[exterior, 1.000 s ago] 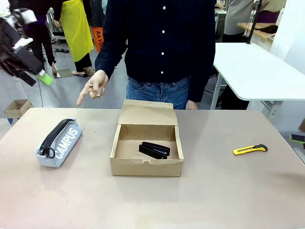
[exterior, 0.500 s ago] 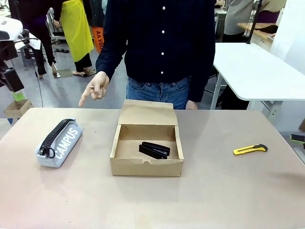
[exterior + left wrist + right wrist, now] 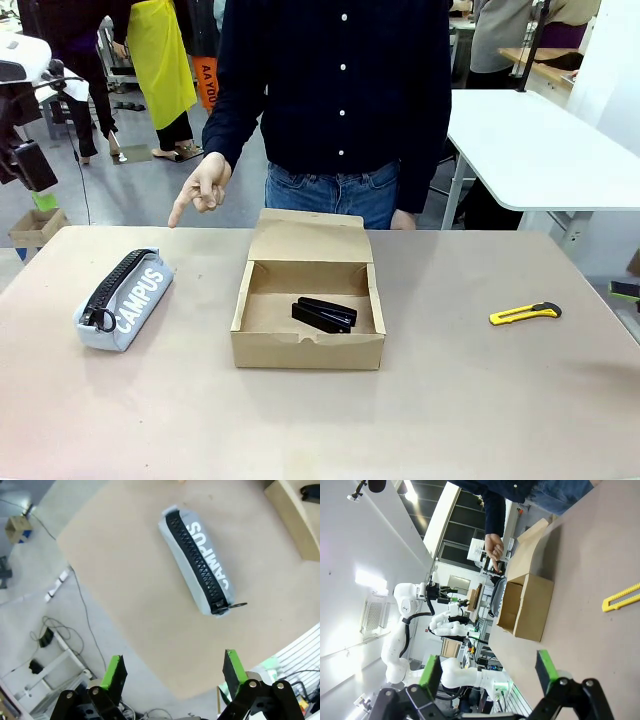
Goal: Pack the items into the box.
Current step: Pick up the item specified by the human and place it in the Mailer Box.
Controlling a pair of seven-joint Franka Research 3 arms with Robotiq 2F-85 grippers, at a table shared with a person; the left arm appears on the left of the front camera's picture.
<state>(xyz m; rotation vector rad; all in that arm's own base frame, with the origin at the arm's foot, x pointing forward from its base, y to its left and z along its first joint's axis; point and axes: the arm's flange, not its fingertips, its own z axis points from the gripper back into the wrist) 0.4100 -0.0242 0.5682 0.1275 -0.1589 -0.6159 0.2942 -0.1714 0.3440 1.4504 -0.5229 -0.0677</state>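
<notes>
Left pincer [image 3: 173, 659]: fingers wide apart with nothing between them. It hangs high in the air, off the left edge of the bench [image 3: 480, 400], and looks down on the pouch.
Right pincer [image 3: 488, 659]: fingers wide apart and empty, held off the bench, well apart from the box.
Pencil pouch [image 3: 125, 300]: light grey, lying on the bench near the left edge. Its black zipper faces up and the white "CAMPUS" lettering is on its side. It sits aslant to the near edge and nothing touches it.
Box [image 3: 308, 345]: brown cardboard, in the middle of the bench. It is open, with the flap lid standing up on the side toward the far edge.
Stapler [image 3: 323, 314]: small and black, lying flat on the floor of the box, nearer the box's front wall.
Person's hand [image 3: 205, 185]: index finger pointing downward, held above the far edge of the bench, between pouch and box.
Utility knife [image 3: 525, 313]: yellow, lying alone near the right edge of the bench.
</notes>
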